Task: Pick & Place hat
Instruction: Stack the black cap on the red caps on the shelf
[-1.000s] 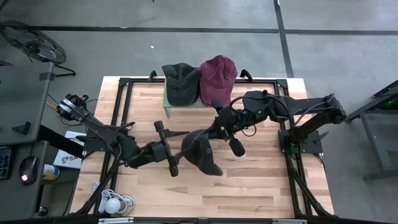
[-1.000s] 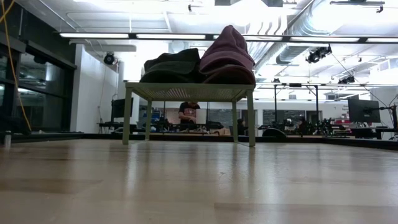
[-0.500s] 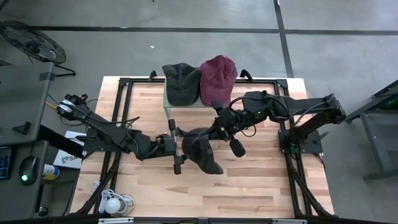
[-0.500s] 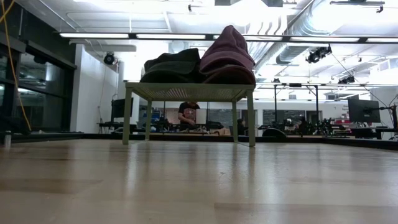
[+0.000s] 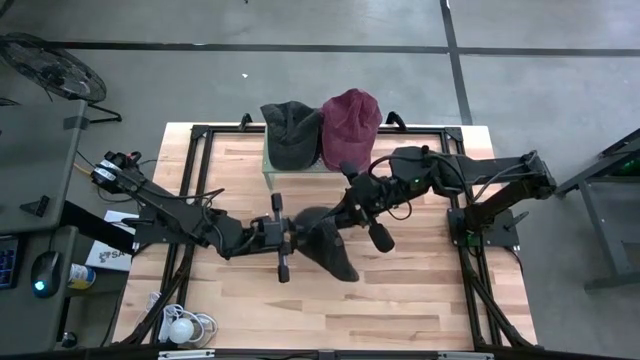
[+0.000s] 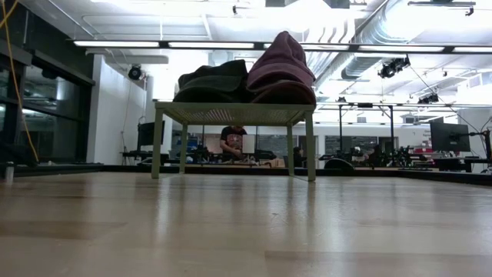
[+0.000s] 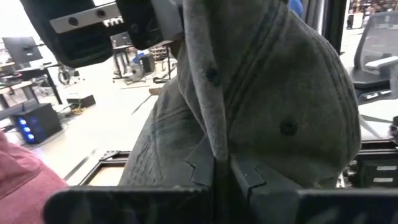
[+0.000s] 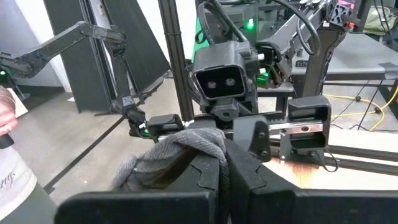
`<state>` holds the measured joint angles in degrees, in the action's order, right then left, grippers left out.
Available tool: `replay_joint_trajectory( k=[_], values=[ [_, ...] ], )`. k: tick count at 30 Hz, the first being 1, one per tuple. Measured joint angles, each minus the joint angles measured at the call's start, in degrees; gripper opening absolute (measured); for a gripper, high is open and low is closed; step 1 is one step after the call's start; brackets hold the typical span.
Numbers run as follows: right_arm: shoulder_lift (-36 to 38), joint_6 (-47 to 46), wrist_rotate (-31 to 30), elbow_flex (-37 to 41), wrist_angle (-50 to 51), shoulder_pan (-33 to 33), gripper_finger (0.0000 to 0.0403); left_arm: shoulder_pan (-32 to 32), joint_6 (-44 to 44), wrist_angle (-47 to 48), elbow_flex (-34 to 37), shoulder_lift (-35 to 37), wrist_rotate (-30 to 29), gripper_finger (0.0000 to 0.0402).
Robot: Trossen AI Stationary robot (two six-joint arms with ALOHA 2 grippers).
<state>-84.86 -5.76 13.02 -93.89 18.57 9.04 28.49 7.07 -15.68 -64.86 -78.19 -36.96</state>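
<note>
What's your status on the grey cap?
Left gripper shut on grey fabric cap. Right gripper shut on it too, cap held above the table. Rack holds dark cap and maroon cap.

Grey hat (image 7: 273, 106), maroon hat (image 5: 350, 115)

No readable text anywhere. A white item (image 8: 12, 180) at the edge of the right wrist view carries faint script lettering, too small to make out. A paper (image 5: 108, 255) beside the worktop (image 5: 400, 310) shows dark print, also illegible.
</note>
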Motion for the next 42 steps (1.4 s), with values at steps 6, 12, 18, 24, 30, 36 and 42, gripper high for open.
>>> replay_joint_trajectory(
  k=[6,12,18,24,30,36,42],
  values=[
    [0.0,-0.4,-4.0,0.0,0.0,0.0,0.0001,0.0,0.0,-0.4,0.0,0.0,0.0,0.0006],
    [0.5,-1.7,-9.8,0.0,1.4,0.0,0.002,0.0,0.1,-0.6,0.0,0.0,-2.2,0.0003],
    [3.6,-4.2,-15.9,0.0,4.3,0.0,0.0057,0.0,0.1,-0.7,0.0,0.0,-2.8,0.0002],
    [8.5,-3.2,-16.2,0.0,6.7,0.0,0.0123,0.0,-0.5,-1.7,0.0,0.0,-8.9,0.0001],
    [13.1,-8.6,-22.2,0.0,14.4,1.1,0.0171,0.0,3.8,-12.0,0.0,0.0,-24.8,0.0001],
    [13.2,-10.2,-28.9,0.0,19.0,4.4,0.0178,0.0,16.0,-29.0,0.0,0.0,-31.8,0.0],
    [10.6,-12.3,-33.5,0.0,17.8,5.6,0.0178,-0.9,22.6,-40.7,0.0,0.0,-29.2,0.0]
  ],
)
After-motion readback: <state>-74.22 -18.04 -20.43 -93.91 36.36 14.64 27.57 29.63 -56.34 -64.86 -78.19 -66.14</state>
